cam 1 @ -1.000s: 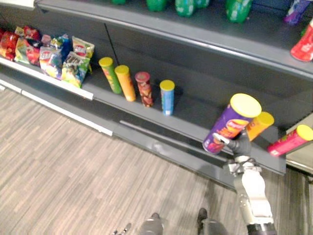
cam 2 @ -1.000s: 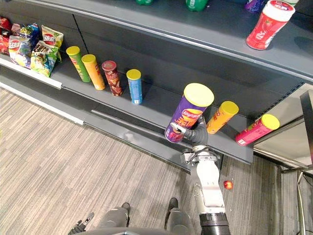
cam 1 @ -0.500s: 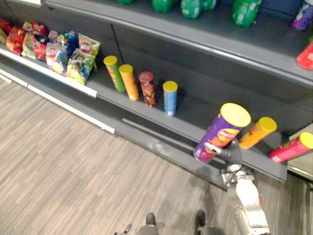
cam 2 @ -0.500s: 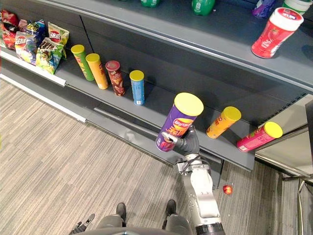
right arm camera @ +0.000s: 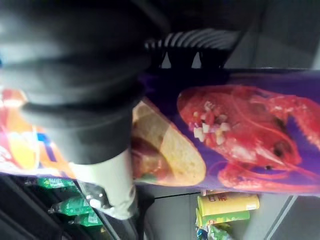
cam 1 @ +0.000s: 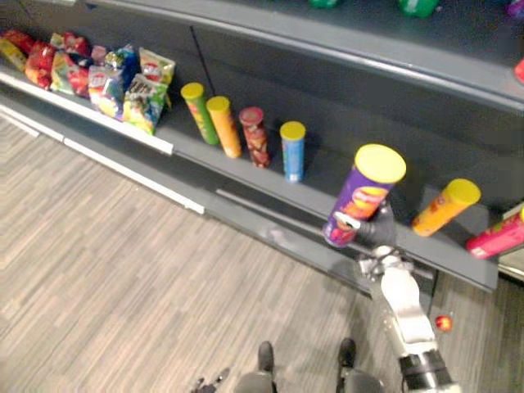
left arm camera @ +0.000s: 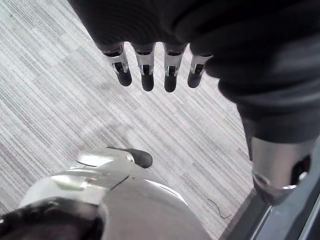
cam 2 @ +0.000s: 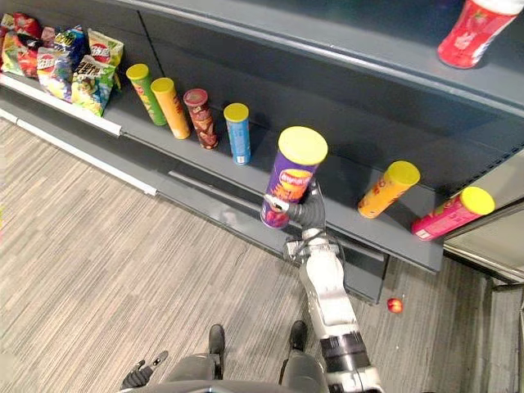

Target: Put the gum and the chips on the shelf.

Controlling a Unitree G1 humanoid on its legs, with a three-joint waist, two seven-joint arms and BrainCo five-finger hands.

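My right hand [cam 2: 309, 214] is shut on a purple chips can [cam 2: 291, 176] with a yellow lid. It holds the can near its base, lid up and slightly tilted. The can hangs at the front edge of the lower shelf [cam 2: 255, 170], in the gap between a blue can [cam 2: 237, 133] and a leaning orange can [cam 2: 387, 189]. In the right wrist view the purple can [right arm camera: 240, 120] lies across my palm with my fingers [right arm camera: 192, 47] curled over it. A red tub [cam 2: 471, 33] with a white lid stands on the upper shelf. My left hand [left arm camera: 150, 65] hangs low over the floor, fingers straight.
Green [cam 2: 144, 94], orange [cam 2: 171, 107] and dark red cans [cam 2: 201, 118] stand left of the blue one. Snack bags [cam 2: 78, 65] fill the shelf's far left. A pink can [cam 2: 453, 213] lies at the right end. A small red object [cam 2: 395, 305] is on the floor.
My right hand has carried the purple can left along the shelf, closer to the blue can, and stood it more upright. The camera has shifted as well.
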